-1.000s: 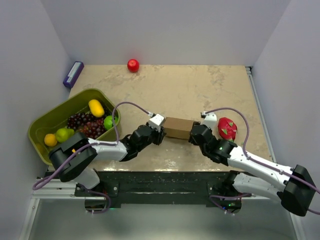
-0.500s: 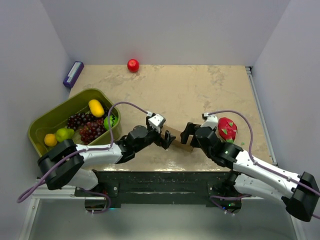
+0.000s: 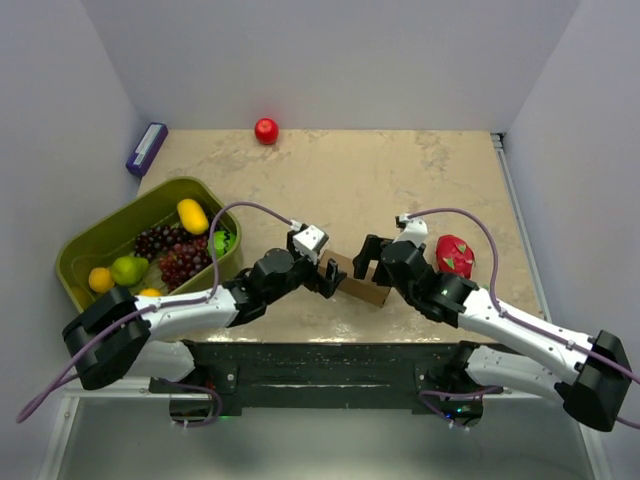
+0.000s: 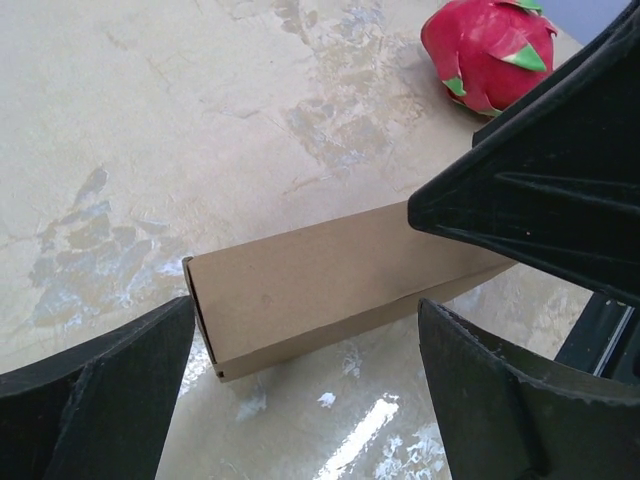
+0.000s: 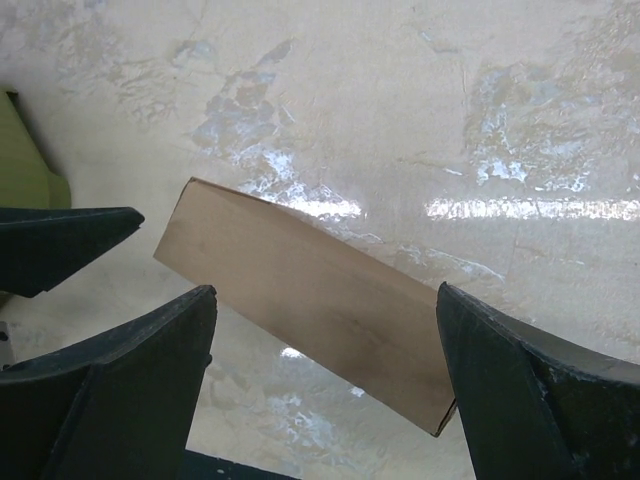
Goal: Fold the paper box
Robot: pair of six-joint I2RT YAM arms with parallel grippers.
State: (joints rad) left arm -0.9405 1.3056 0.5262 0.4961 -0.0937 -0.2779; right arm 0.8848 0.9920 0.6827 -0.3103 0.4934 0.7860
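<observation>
Between left tool point(image 4: 305, 305) and right tool point(image 5: 325, 290), both spread wide: paper box point(image 3: 358, 284), slim, brown, folded, ungripped.

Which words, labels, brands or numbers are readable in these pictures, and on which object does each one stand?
None can be read.
The paper box is plain brown, without print.
The purple box at the far left is too small to tell.

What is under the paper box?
Only bare tabletop shows around the paper box, which lies flat on it. The box covers its own underside, so anything beneath it cannot be seen.
</observation>
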